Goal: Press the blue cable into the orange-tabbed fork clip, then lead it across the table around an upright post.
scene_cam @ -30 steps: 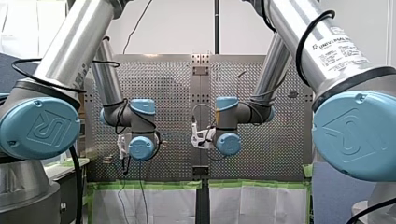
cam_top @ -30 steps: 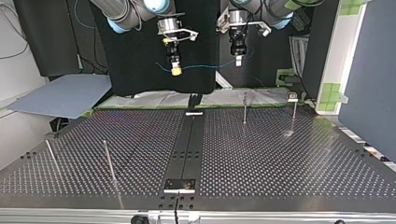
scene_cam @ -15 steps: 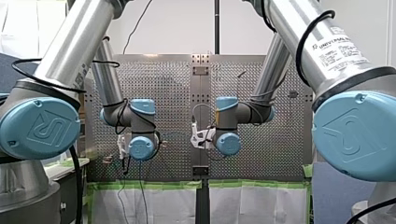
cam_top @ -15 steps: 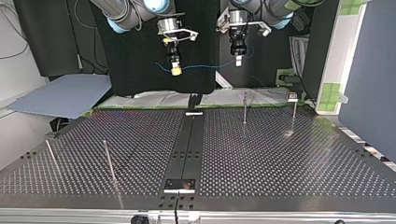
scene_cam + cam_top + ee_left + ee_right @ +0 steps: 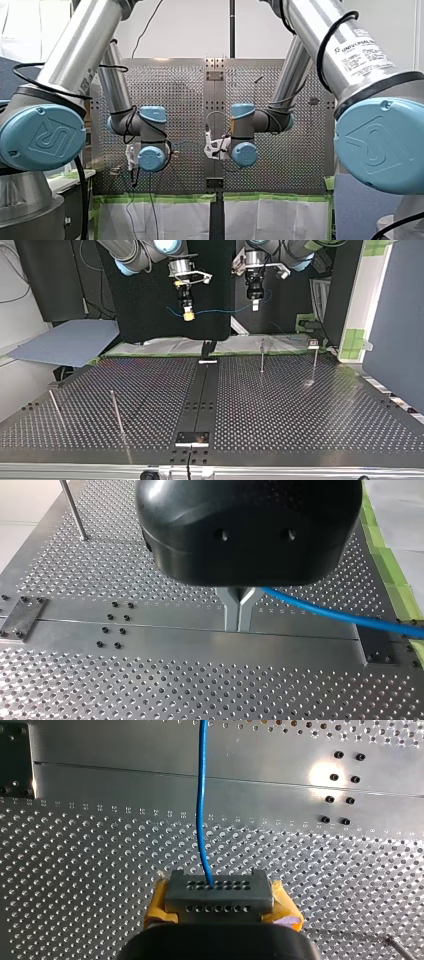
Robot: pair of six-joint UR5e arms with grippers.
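The blue cable (image 5: 220, 311) hangs in a shallow sag between my two grippers, high above the far edge of the perforated table (image 5: 280, 405). My right gripper (image 5: 188, 315), with yellow pads, is shut on the blue cable (image 5: 202, 810), which runs straight ahead from it. My left gripper (image 5: 239, 627) has its metal fingers pressed together, and the blue cable (image 5: 325, 611) leaves sideways from them. In the top view my left gripper (image 5: 255, 304) hangs at the right. A small clip (image 5: 313, 344) stands at the table's far right; I cannot make out its tab colour.
Thin upright posts stand on the table: two at the top view's far right (image 5: 262, 356) (image 5: 314, 362) and two at its near left (image 5: 117, 412) (image 5: 55, 407). A dark centre rail (image 5: 202, 395) runs down the table. One of the near-left posts shows at the upper left of my left wrist view.
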